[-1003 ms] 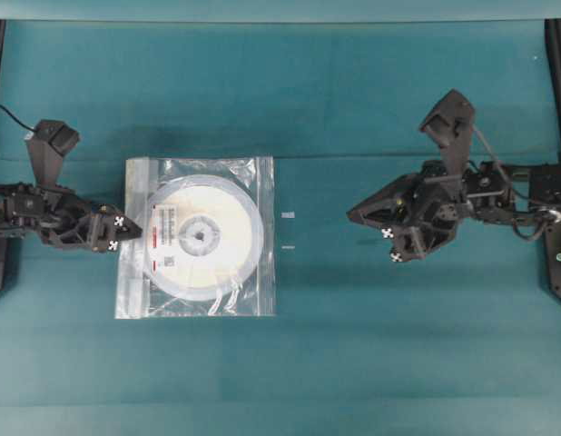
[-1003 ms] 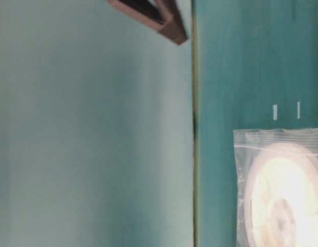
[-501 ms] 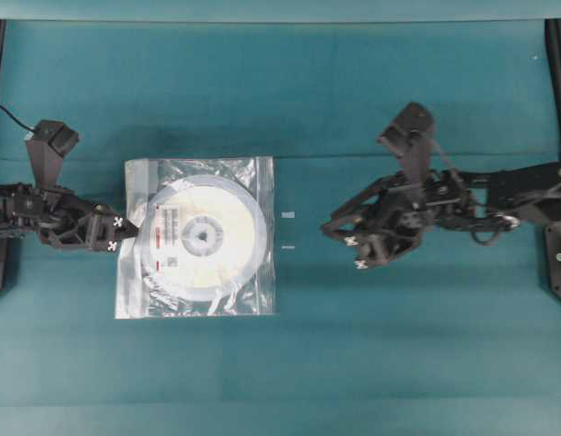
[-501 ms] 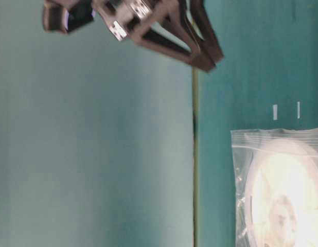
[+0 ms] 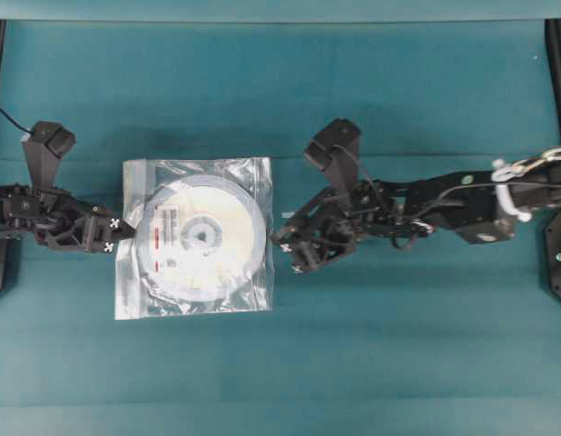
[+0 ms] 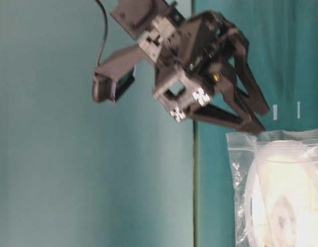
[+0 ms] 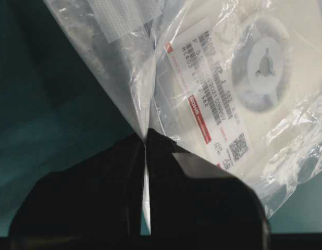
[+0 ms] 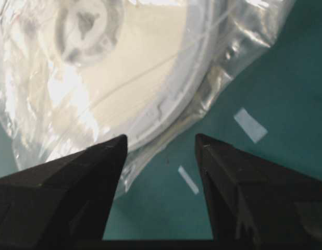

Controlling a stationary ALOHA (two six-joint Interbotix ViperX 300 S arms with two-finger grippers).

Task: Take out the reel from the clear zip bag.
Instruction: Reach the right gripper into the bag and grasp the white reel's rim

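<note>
2 black arms, white cross markers by each end effector, black cables

I see the clear zip bag (image 5: 195, 238) lying flat on the teal surface (image 5: 371, 363), left of centre; square, crinkly, transparent, w/ whitish zip strip along its left edge; that left edge is pinched up into a fold. The reel (image 5: 201, 239) sits inside the bag, flat, face up; round, white-to-cream disc w/ translucent rim, grey hub ring at centre; white label w/ red marks left of the hub; reel fills most of the bag.
</note>
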